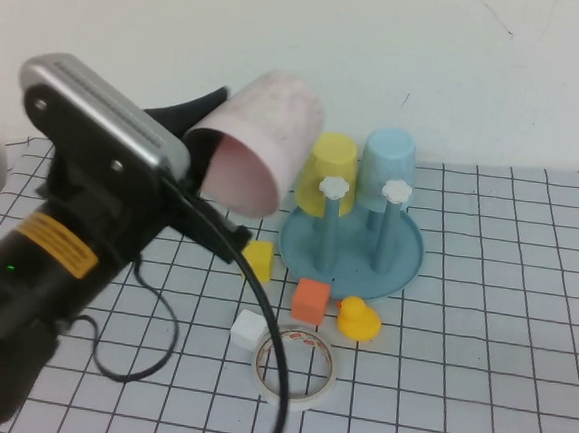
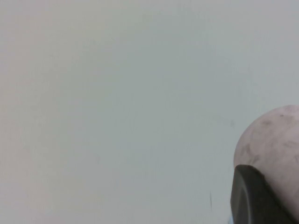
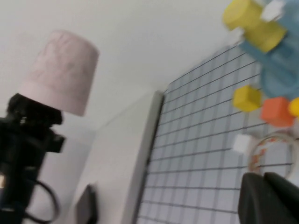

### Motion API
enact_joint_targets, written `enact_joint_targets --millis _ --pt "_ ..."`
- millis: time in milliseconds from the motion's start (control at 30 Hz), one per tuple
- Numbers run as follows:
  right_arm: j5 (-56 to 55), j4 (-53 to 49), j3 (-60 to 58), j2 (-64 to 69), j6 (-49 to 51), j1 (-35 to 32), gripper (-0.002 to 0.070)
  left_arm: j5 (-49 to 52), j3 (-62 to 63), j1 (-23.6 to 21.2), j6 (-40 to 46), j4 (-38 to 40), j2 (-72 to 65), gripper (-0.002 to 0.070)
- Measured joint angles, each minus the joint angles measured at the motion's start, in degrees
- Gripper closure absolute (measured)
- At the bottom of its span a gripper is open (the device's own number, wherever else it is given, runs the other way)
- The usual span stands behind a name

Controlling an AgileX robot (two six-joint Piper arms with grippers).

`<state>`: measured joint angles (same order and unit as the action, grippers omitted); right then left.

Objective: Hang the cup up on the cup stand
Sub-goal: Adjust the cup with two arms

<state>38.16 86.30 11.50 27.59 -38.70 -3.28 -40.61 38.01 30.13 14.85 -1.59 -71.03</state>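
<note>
The left gripper (image 1: 207, 145) is raised above the table, pinching the rim of the pink cup (image 1: 260, 139), which tilts mouth-down toward the camera. Just beyond the cup, to its right and lower, is the cup stand (image 1: 398, 266). A yellow cup (image 1: 330, 173) and a blue cup (image 1: 387, 169) sit upside down on its rear pegs. Its two front pegs, with white flower caps (image 1: 334, 187), are bare and face the held cup with open air between.

Below the left gripper, in front of the stand, lie a yellow block (image 1: 258, 259), an orange block (image 1: 310, 300), a white block (image 1: 248, 329), a yellow duck (image 1: 359, 318) and a tape roll (image 1: 295, 364). The arm's black cable (image 1: 261, 320) crosses the tape.

The right gripper (image 3: 271, 198) is raised above the table at the right, well apart from the stand, its jaws pressed together and empty.

The table (image 1: 498, 373) is a white mat with a black grid, against a plain pale wall (image 1: 432, 57).
</note>
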Motion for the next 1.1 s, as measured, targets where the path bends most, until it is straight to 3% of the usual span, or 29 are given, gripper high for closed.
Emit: enact_joint_targets --millis 100,200,400,500,800,1100 --pt "6.5 6.7 3.5 11.7 -6.9 0.0 0.0668 -10.1 0.0 0.0 -1.1 -4.9 -3.4 0.0664" --pt "14.0 9.1 7.0 21.7 -12.5 0.0 0.0584 -18.2 0.0 0.0 -2.0 -7.5 -6.8 0.0664" --pt "24.5 9.6 16.4 36.8 -14.4 0.0 0.0158 -23.9 0.0 0.0 -5.3 -9.0 -10.5 0.0664" --pt "25.5 9.7 21.2 41.3 -12.5 0.1 0.0036 -24.0 0.0 0.0 -6.5 -9.8 -11.0 0.0664" --pt "24.1 9.9 32.7 45.0 -8.0 0.3 -0.0013 -24.4 0.0 0.0 -6.8 -11.3 -11.0 0.0664" --pt "19.6 10.0 33.7 45.2 -7.8 0.5 -0.0016 -24.4 0.0 0.0 -7.2 -11.3 -11.0 0.0664"
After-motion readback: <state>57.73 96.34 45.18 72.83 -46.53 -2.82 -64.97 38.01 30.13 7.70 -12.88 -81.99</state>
